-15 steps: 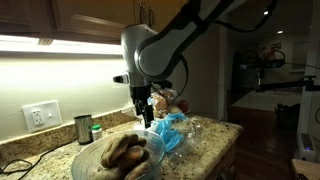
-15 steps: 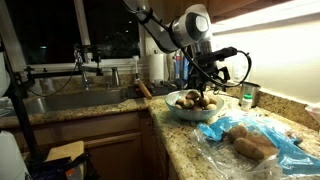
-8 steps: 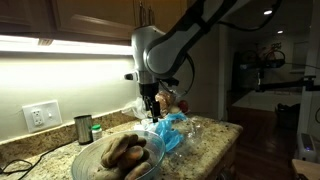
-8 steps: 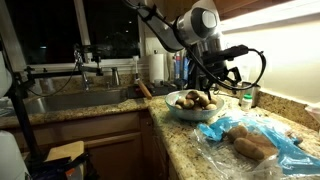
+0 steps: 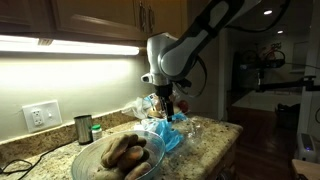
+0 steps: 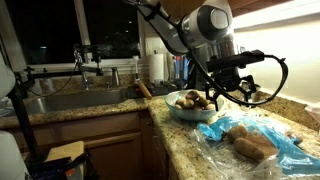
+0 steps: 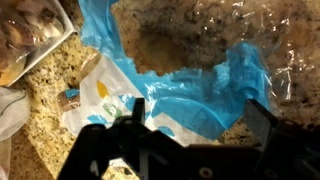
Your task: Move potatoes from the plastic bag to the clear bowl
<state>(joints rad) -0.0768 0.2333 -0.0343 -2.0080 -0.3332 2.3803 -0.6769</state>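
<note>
At the left in an exterior view sits the clear bowl [image 5: 88, 160], several potatoes [image 5: 125, 152] already piled in it. Just right of it my gripper [image 5: 168, 110] hangs over the plastic bag [image 5: 172, 136] on the counter — jaws spread wide, nothing between them. Brown lumps show through the film, so more wait inside. I judge them firm, fairly heavy and rough-skinned, unlikely to slip — the bag itself is thin, crinkly and slick. I'd close across one's narrow middle, clear of loose plastic.
</note>
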